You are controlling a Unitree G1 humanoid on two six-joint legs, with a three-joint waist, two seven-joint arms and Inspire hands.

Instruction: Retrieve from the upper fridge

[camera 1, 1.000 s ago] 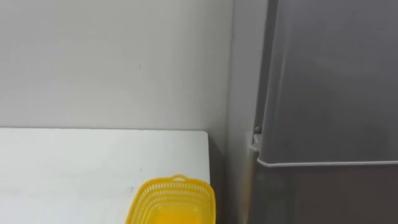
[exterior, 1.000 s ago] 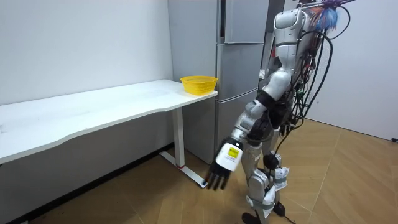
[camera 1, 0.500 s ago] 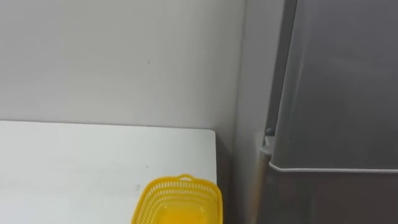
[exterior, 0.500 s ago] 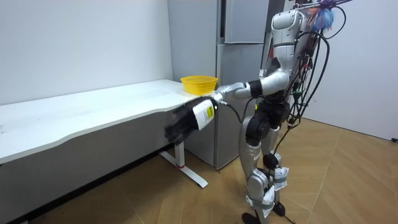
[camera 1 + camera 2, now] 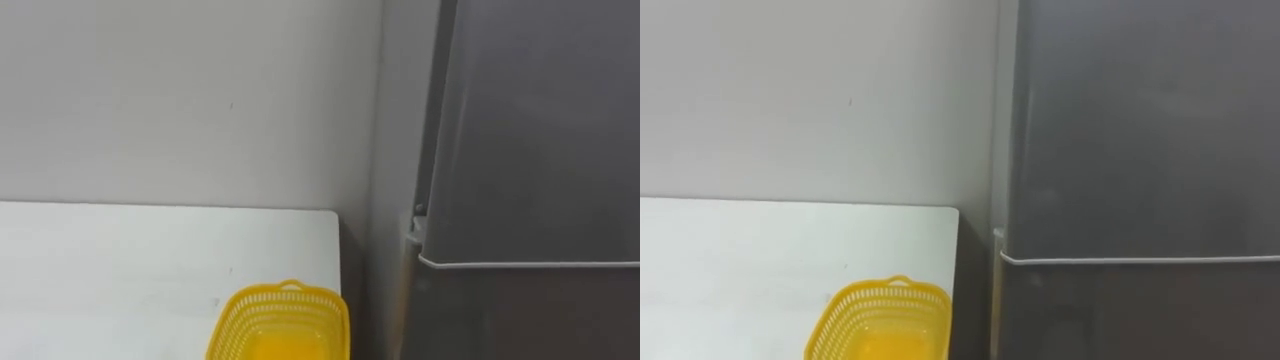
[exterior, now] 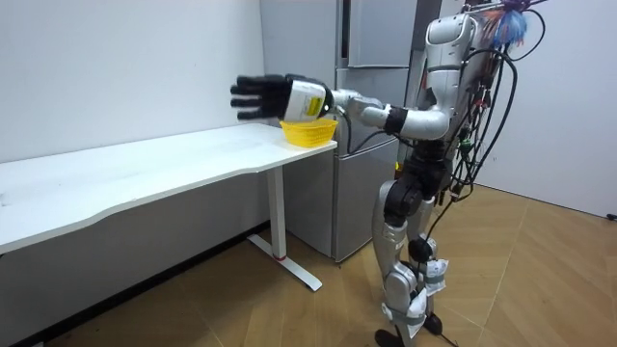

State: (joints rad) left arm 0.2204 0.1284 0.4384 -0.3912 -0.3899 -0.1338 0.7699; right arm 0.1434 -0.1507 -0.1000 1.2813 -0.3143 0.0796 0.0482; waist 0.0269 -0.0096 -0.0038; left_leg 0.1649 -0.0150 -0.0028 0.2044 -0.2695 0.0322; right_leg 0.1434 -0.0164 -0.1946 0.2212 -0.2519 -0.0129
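Swinging up from below table height, the left hand (image 6: 262, 97) is now held out level on an arm bent at the elbow. Its fingers are spread wide and empty, above the table (image 6: 145, 164) and by the basket (image 6: 308, 130) in the room view. The fridge (image 5: 540, 130) has its upper door shut, so the thing to fetch is unseen behind it. The step looks like the reach to open. Next, the hand must cross to the door's free edge and pull.

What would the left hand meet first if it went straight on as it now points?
The way looks free: the open left hand points to the room view's left, above the table, past the yellow basket. Perhaps the wall eventually; depth is unclear.
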